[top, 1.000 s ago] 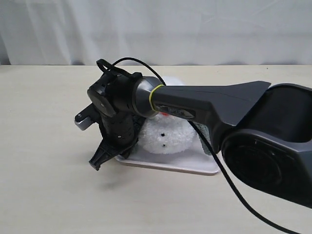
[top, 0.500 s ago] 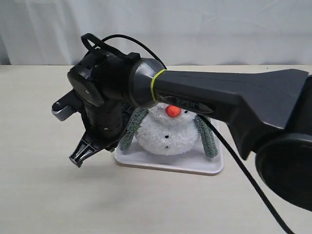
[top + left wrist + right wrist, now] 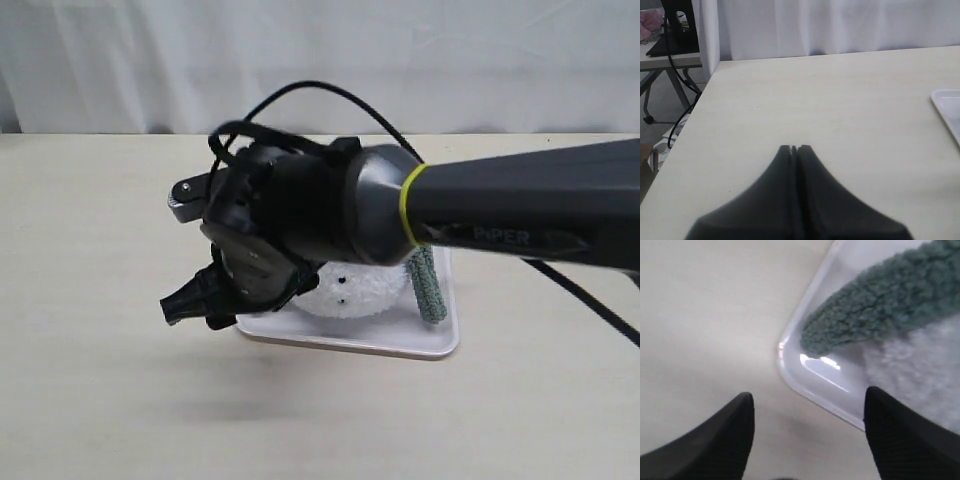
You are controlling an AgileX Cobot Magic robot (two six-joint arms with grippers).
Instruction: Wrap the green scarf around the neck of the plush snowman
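The plush snowman sits on a white tray; only its fluffy white body with black buttons shows, because my right wrist covers the head and neck. One end of the green scarf hangs down its right side. The right wrist view has the other scarf end lying in a tray corner against the white plush. My right gripper hovers open over the tray's front left corner, holding nothing. Away from the snowman, my left gripper is shut and empty over bare table.
The pale wooden table spreads round the tray, with a white curtain behind it. My right arm reaches across from the right over the tray. The left wrist view catches the tray's edge and the table's side edge.
My right gripper has gone from shut to open. Its wrist lifted, then swung right and now hides the snowman's head, which showed half a second ago with scarf ends hanging on both sides.
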